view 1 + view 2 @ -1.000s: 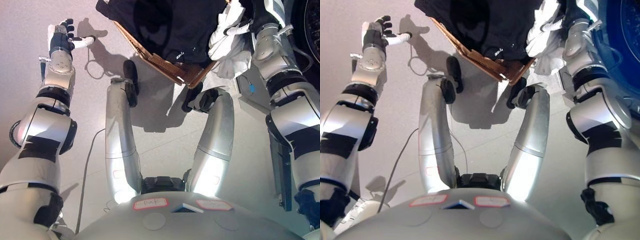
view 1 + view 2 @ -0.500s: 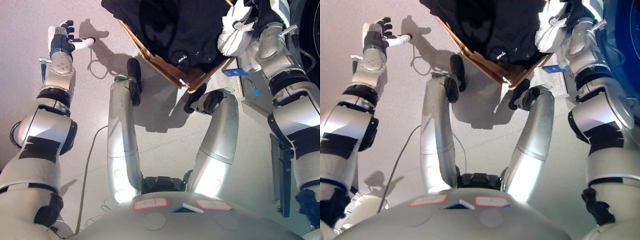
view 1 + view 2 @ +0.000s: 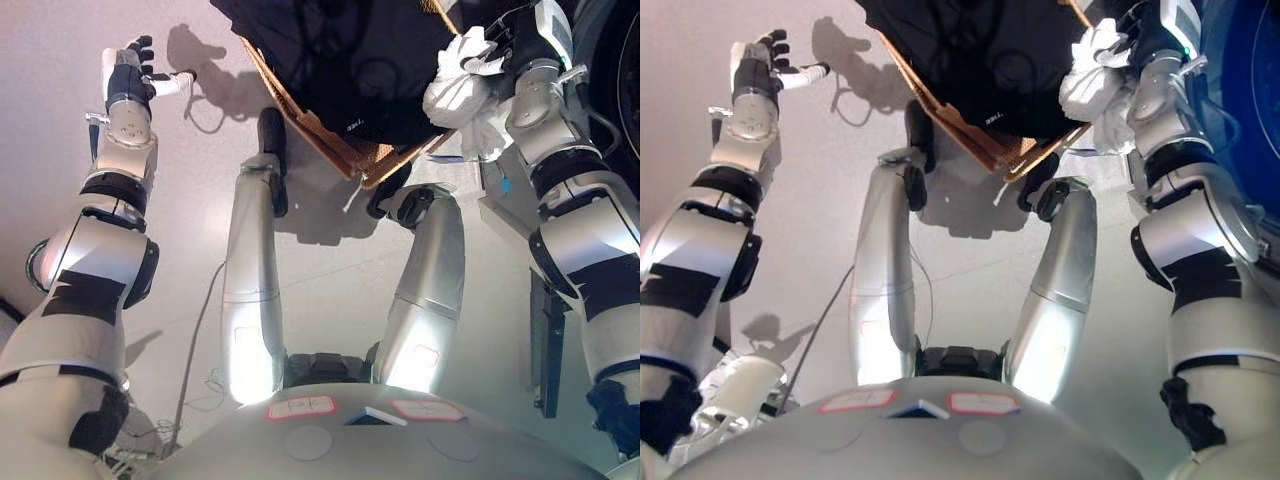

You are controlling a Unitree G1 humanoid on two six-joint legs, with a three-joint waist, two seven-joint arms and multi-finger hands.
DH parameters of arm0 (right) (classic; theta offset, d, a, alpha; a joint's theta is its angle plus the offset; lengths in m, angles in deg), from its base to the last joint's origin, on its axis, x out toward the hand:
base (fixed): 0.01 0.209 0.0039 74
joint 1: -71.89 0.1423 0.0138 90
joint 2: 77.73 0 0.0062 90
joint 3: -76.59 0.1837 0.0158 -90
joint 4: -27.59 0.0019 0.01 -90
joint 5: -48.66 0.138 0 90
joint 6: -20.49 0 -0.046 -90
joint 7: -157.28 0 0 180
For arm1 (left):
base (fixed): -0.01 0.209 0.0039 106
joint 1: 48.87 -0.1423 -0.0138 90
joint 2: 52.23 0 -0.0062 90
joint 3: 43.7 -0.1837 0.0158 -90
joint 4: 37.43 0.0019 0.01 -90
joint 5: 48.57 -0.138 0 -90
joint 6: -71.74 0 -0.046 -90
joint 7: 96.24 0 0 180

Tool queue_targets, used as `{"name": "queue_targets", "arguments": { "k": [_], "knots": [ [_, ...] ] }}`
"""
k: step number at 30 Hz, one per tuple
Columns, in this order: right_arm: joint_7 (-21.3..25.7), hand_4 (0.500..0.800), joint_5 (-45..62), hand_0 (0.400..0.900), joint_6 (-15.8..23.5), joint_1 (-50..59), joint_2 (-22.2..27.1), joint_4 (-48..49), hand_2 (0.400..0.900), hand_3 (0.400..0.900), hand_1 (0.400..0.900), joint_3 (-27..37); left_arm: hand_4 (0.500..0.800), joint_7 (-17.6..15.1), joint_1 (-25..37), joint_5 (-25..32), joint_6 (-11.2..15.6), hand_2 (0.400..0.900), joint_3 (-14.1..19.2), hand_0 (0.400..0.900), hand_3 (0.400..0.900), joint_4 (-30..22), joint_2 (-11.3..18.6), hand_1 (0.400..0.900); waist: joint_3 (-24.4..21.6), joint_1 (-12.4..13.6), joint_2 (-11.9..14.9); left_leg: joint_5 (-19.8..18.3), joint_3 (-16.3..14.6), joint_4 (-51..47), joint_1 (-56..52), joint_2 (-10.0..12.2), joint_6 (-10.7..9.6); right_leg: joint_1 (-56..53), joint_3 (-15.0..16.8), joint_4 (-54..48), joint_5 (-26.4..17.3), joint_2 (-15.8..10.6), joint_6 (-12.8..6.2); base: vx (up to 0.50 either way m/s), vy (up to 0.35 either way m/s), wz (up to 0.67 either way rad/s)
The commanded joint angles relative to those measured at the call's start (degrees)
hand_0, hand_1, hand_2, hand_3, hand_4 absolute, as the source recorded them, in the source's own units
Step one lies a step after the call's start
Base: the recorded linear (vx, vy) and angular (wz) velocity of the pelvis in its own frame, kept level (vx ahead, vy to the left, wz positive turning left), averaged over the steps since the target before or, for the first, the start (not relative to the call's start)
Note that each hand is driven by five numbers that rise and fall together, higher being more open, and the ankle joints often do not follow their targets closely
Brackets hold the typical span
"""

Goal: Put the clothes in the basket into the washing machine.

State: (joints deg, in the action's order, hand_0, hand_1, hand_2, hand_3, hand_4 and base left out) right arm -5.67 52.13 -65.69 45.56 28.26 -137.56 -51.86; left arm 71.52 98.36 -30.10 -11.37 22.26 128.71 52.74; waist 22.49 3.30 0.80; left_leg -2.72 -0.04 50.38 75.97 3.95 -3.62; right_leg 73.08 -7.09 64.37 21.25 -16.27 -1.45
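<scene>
One white garment (image 3: 455, 88) bunched at upper right, being clutched by right hand (image 3: 512, 45) beside basket (image 3: 340, 150); washing machine (image 3: 1250, 80) lying further right. Left hand (image 3: 128, 75) hanging relaxed, upper left.

I am seeing my right hand (image 3: 1132, 40) holding up a bunched white garment (image 3: 1092, 82), dark fingers curling round its top while the cloth is hanging down beside the basket's right edge. The woven brown basket (image 3: 970, 135) is sitting on the pale floor (image 3: 810, 200) ahead of me, tilting in view with one corner pointing toward me, and black clothes (image 3: 985, 50) are filling it. My left hand (image 3: 758, 68) is hanging well off to the left over bare floor, fingers loosely spread and holding nothing.
</scene>
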Motion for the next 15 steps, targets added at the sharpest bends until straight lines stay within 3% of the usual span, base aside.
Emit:
{"name": "queue_targets", "arguments": {
  "k": [1,8,15],
  "knots": [
    [2.58,0.500,2.18,0.400,2.12,-2.82,0.63,-1.91,0.400,0.400,0.400,1.69,0.800,-3.22,-5.52,-0.33,2.91,0.900,0.54,0.900,0.900,4.16,-0.85,0.900,-9.45,-1.06,-2.73,-5.26,-1.50,-4.71,-7.70,-2.46,0.43,-8.43,0.98,-13.85,-7.67,4.24,-1.28,0.09,0.010,-0.14],
    [0.69,0.500,3.01,0.400,2.06,-4.81,0.58,0.97,0.400,0.400,0.400,4.51,0.800,-3.67,-7.29,-0.46,3.76,0.900,1.02,0.900,0.900,2.67,-1.84,0.900,-8.39,-1.87,-3.22,0.03,-2.03,-19.49,-20.96,-2.21,0.45,-21.00,1.41,-29.68,-14.55,5.34,-2.87,0.08,0.021,-0.17],
    [0.76,0.500,4.13,0.400,2.10,-9.66,-0.79,3.10,0.400,0.400,0.400,8.80,0.800,-4.27,-10.47,-0.91,4.04,0.900,2.00,0.900,0.900,2.51,-3.92,0.900,-8.66,-2.71,-3.79,4.80,-2.43,-29.77,-28.05,-2.09,-0.36,-27.18,1.14,-39.46,-18.50,6.07,-3.50,0.06,0.006,-0.08]
  ]
}}
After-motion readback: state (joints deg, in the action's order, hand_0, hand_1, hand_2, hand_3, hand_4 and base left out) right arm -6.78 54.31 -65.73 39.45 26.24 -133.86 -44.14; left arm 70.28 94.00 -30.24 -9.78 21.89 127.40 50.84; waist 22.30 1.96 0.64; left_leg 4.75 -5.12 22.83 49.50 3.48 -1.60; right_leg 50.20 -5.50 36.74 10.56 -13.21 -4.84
